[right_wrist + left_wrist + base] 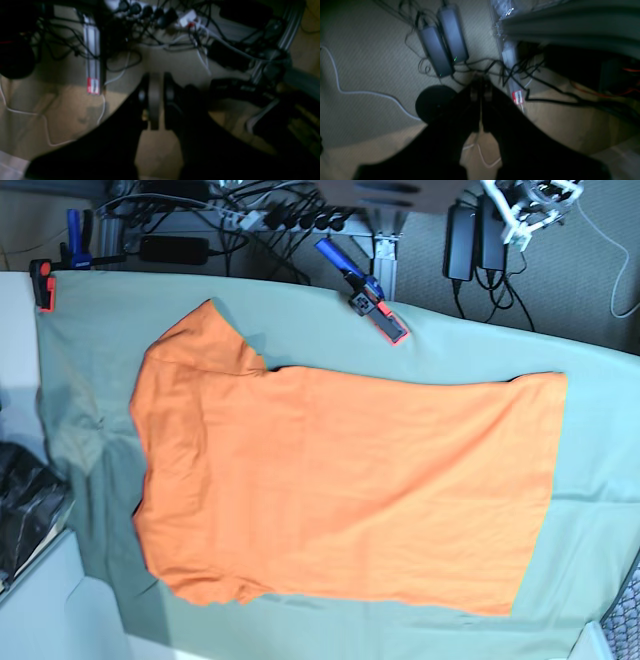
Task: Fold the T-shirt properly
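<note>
Dark gripper fingers fill the near part of both wrist views. Left gripper [481, 86]: fingers pressed together at the tips, with only a thin slit between them lower down, nothing held; beyond it lie two dark power adapters [443, 41] side by side on pale carpet, a white cable [365, 92] curving at left, a tangle of black cables [520, 72] at centre right, and a small red-and-white label [517, 97] on a pale rail. Right gripper [155, 82]: fingers parted by a narrow gap through which the floor shows, nothing between them; a power strip [140, 7] crowded with plugs lies at the far edge, and an aluminium rail [92, 50] with a red label stands at left.

Base view: orange T-shirt [340, 480] spread flat on the grey-green table cloth [600, 440], collar end toward the left, hem toward the right, one short sleeve [200, 340] at the far left and the other [195, 580] at the near left. A blue-and-red clamp [365, 290] grips the far edge of the cloth, and a red-and-black clamp [43, 283] sits at the far left corner. Neither arm reaches over the shirt in this view
</note>
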### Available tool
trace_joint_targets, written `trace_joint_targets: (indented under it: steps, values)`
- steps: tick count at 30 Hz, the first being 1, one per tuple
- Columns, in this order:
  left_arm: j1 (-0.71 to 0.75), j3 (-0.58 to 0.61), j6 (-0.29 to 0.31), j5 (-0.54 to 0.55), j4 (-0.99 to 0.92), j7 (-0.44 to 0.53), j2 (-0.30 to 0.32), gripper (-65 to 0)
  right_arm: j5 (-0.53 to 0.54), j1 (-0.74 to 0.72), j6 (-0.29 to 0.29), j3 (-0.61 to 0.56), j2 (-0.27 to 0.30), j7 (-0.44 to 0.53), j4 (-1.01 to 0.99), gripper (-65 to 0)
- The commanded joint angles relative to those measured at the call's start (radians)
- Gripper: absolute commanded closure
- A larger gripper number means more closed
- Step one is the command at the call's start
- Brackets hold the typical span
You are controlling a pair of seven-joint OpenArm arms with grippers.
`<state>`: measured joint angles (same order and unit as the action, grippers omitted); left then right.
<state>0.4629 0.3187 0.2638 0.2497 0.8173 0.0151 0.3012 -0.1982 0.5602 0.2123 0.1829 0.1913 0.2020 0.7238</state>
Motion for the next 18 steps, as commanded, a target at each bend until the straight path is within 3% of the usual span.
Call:
trace_joint_targets:
  steps: [1,4,7,12,15,18]
  values:
    - [0.039,-0.024,0.027,0.005,0.053,0.011,0.016,-1.1,0.027,0.039,0.083,0.001,0.021,0.022,0.045,-2.5]
    - [0.130,-0.120,0.117,0.029,0.201,-0.005,0.034,-1.1,0.115,0.132,0.092,0.001,0.063,0.022,0.166,-2.5]
    - [0.214,-0.217,0.257,0.114,0.356,-0.042,0.042,-1.2,0.193,0.230,0.095,0.001,0.107,0.022,0.301,-2.5]
    - [0.346,-0.357,0.391,0.200,0.609,-0.113,0.049,-1.6,0.244,0.384,0.095,0.001,0.167,0.022,0.529,-2.5]
    - [0.403,-0.426,0.434,0.249,0.747,-0.174,0.049,-1.9,0.245,0.462,0.095,0.003,0.193,0.012,0.670,-2.5]
    - [0.444,-0.483,0.434,0.297,0.856,-0.193,0.051,-10.8,0.282,0.515,0.095,0.016,0.208,-0.045,0.811,-2.6]
